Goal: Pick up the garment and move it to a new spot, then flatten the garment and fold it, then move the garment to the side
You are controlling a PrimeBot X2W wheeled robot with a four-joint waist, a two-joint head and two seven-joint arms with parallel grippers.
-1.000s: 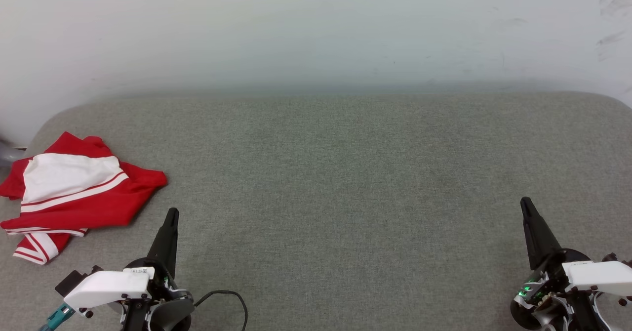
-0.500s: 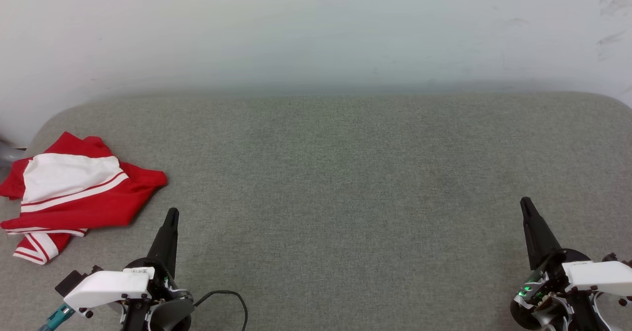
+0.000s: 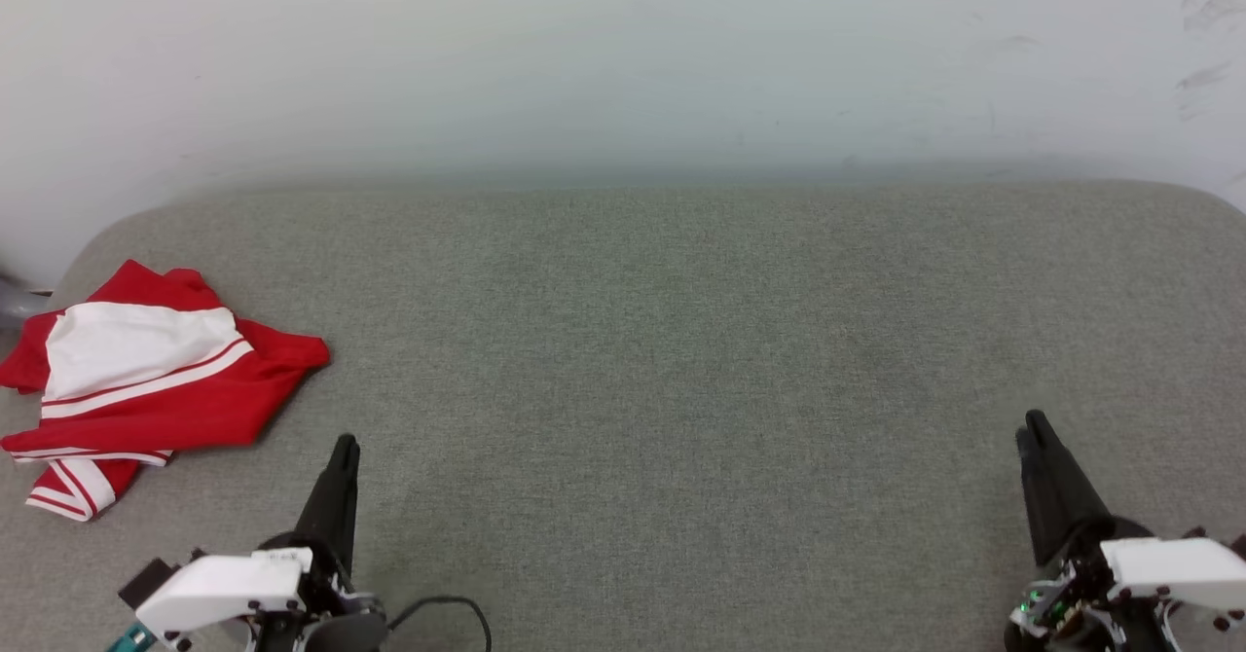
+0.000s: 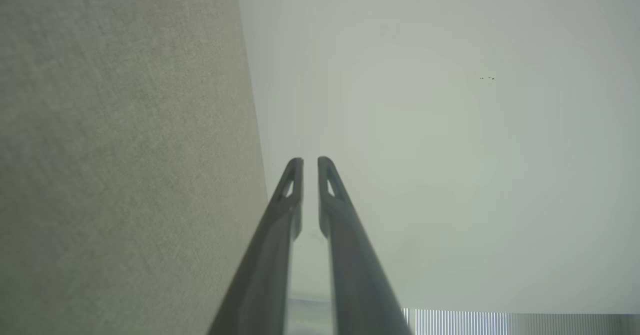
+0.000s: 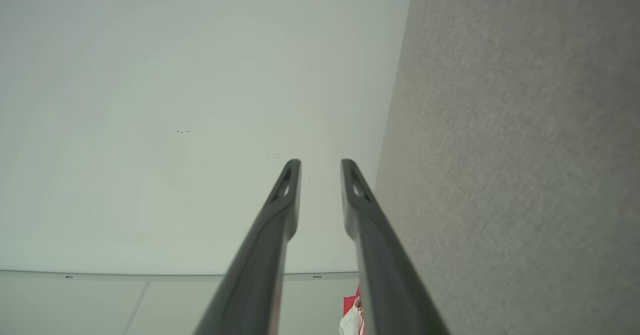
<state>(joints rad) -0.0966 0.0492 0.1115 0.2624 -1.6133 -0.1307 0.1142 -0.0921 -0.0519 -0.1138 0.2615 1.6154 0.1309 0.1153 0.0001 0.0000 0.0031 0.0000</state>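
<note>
Red jersey (image 3: 146, 380) is on the bench (image 3: 681, 341), far left end, close to the rounded back corner. Crumpled heap, not flat: red body, a white panel facing up with a red stripe across it, red-and-white striped trim sticking out at the near edge.

Head view has the left pincer (image 3: 344, 446) low left, pointing away toward the wall (image 3: 623, 58). Its tip is near the jersey's right corner but apart from it, on the near side. From that angle the two fingers overlap, so the gap can't be read there. Left wrist view settles it: fingers (image 4: 287, 205) parted by a thin slit, roughly parallel, wall visible through it. Narrow, gripping nothing.

Low right is the right pincer (image 3: 1032, 430), well apart from the jersey, most of the bench between them. Slight split visible at the tips from the head. Right wrist view: fingers (image 5: 280, 210) apart, gap somewhat wider than on the left but narrow too, wall showing between. Gripping nothing. A scrap of red and white cloth (image 5: 351, 311) sits at the bottom edge of that view, between the fingers; too small to say more.

Neither tip touches the fabric.

Bench cover is grey woven cloth, running up to a white wall with scuffs at upper right. Black cable (image 3: 458, 605) loops out beside the left wrist. Green light (image 3: 1046, 605) on the right wrist.
</note>
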